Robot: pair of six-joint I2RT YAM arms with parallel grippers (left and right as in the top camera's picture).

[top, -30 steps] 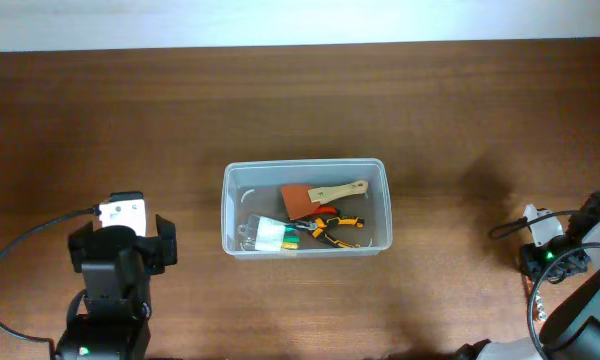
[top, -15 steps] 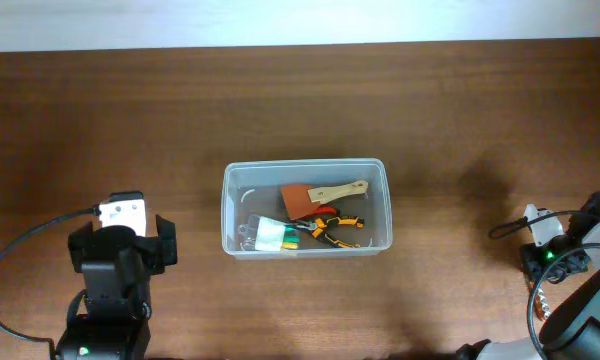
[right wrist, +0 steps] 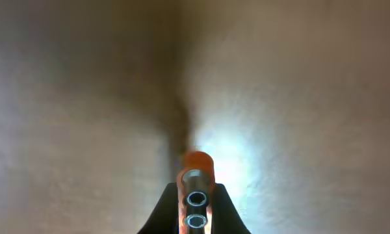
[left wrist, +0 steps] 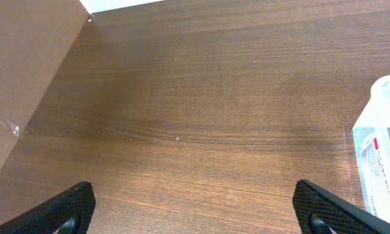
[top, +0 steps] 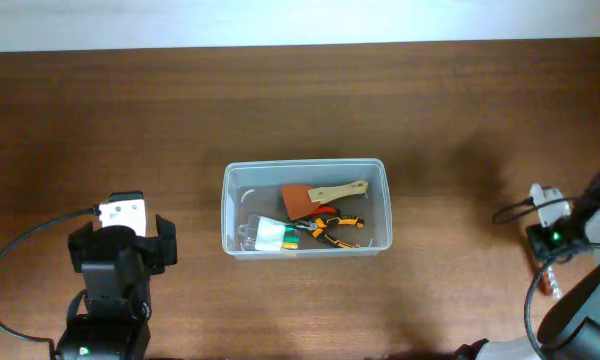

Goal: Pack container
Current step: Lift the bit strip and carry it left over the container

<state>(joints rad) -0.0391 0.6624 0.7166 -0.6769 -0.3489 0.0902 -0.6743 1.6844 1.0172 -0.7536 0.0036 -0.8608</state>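
Observation:
The container [top: 305,167] is a clear plastic tub at the table's middle; its corner also shows at the right edge of the left wrist view [left wrist: 385,146]. Inside lie a wooden-handled brush [top: 325,194], orange-and-black pliers [top: 336,229] and a clear-and-green item [top: 271,235]. My left gripper [top: 122,242] is at the lower left, well left of the tub, open and empty [left wrist: 198,218]. My right gripper [top: 558,240] is at the far right edge, shut on an orange-handled tool [right wrist: 196,188], whose end shows below the wrist in the overhead view [top: 551,280].
The brown wooden table [top: 460,110] runs to a pale wall at the back. A brown upright board [left wrist: 19,78] stands to the left of the left gripper. Cables trail from both arms.
My right arm has shifted a little up and to the right, and the orange-handled tool now shows below it. The left arm and the tub have not moved.

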